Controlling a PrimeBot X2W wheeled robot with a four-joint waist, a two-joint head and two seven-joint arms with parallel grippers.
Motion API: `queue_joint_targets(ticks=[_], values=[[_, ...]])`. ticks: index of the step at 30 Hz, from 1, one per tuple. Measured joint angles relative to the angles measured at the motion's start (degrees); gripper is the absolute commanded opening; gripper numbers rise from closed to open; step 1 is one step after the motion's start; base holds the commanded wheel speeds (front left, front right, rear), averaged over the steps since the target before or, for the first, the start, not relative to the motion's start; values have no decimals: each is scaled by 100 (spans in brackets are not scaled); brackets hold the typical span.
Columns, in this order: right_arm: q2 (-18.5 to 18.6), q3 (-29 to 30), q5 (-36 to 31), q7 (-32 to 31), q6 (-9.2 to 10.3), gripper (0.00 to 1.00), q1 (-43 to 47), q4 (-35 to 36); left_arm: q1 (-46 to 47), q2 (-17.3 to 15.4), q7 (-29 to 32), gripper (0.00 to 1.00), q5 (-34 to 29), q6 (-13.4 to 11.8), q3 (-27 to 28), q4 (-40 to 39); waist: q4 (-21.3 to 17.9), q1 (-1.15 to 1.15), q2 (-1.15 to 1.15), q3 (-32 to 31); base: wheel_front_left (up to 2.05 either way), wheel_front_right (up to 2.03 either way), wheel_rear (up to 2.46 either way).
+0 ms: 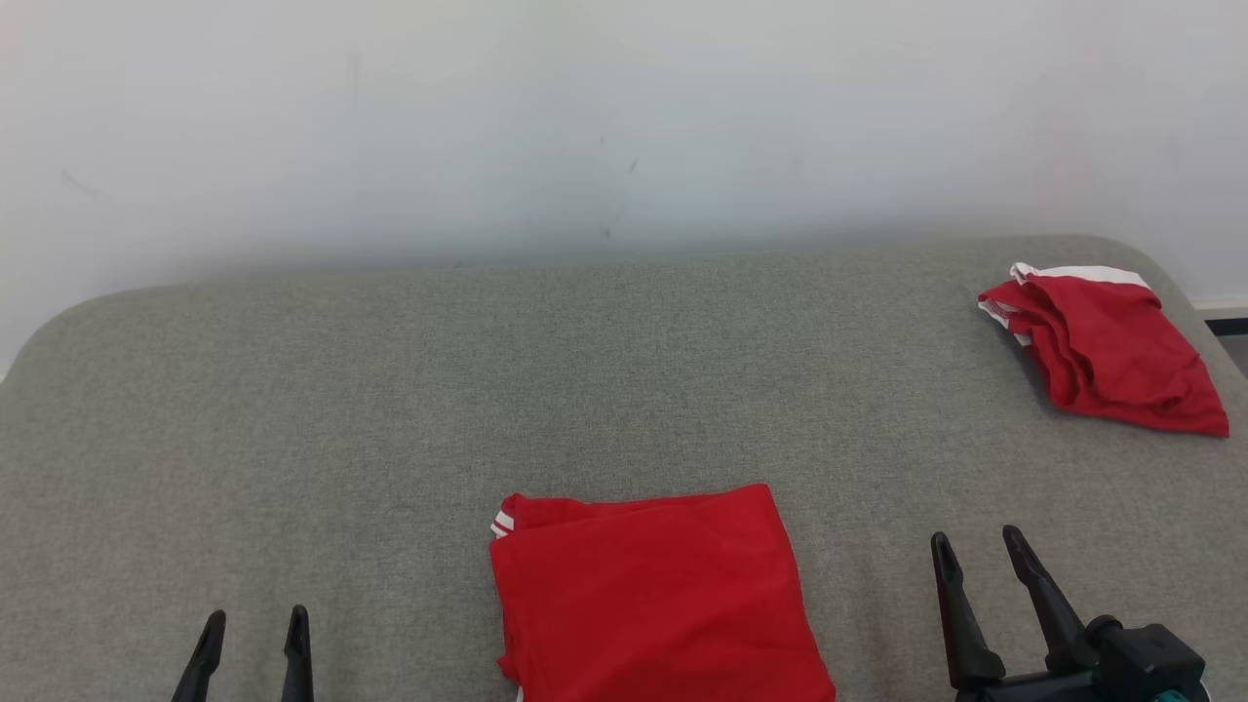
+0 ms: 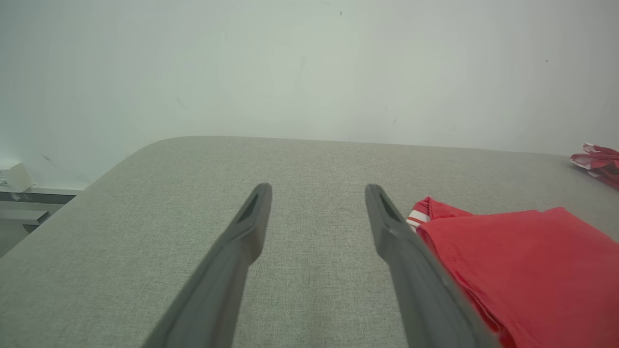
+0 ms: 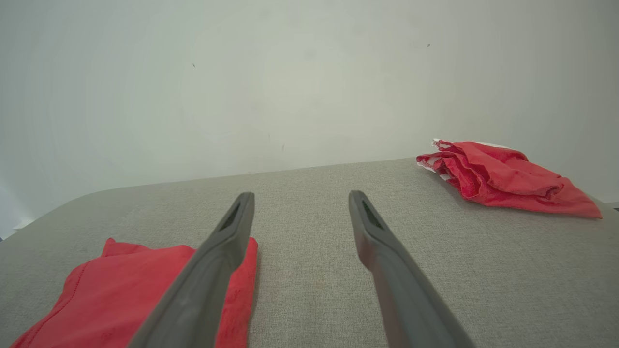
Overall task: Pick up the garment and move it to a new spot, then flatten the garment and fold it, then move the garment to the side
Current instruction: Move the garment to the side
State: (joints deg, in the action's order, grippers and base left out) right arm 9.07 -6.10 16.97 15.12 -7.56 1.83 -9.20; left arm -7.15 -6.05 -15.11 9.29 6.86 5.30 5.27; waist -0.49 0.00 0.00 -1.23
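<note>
Folded red garment (image 1: 653, 595) lies flat at the near edge of the grey fabric surface (image 1: 390, 390), about midway along, with white-striped trim at its far left corner. Left gripper (image 1: 255, 616) and right gripper (image 1: 976, 536) flank it, fingers spread, holding nothing. Bunched red garment (image 1: 1107, 346) sits at the far right corner.

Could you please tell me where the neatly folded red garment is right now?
In the head view the folded red garment lies at the near middle of the grey surface, between the left gripper and right gripper, touching neither.
</note>
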Motion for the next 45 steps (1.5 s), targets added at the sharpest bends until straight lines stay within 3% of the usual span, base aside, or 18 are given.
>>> queue_joint_targets(ticks=[8,17,28,36,37,38,39,45], values=[[42,-147,77,1,1,100,-40,-243,41,76,0,100,-65,29,-7,-27,58,0,0,22,0,0,0],[141,-1124,304,-282,1,100,-1124,-1679,163,136,-1,100,-70,55,-112,35,344,0,0,142,0,0,0],[62,-1575,584,-310,1,100,-1989,-3374,427,182,0,100,-30,64,-143,74,713,1,0,523,0,0,0],[-87,-1978,892,-176,2,100,-2057,-3857,444,223,-1,100,-26,64,-99,99,663,0,0,621,0,0,0],[-107,-2085,929,-187,12,87,-2064,-3893,465,227,0,100,-21,64,-114,102,642,0,0,623,0,0,0],[-129,-2214,981,-209,25,31,-2073,-3905,493,232,0,100,-20,64,-130,110,626,0,0,629,0,0,0],[-153,-2288,1074,-216,27,0,-2075,-3912,533,238,0,100,-20,64,-164,123,619,0,0,641,0,0,0],[-131,-2574,1305,-257,-3,0,-2514,-3987,723,257,0,100,48,64,-229,93,606,0,0,815,0,0,0]])
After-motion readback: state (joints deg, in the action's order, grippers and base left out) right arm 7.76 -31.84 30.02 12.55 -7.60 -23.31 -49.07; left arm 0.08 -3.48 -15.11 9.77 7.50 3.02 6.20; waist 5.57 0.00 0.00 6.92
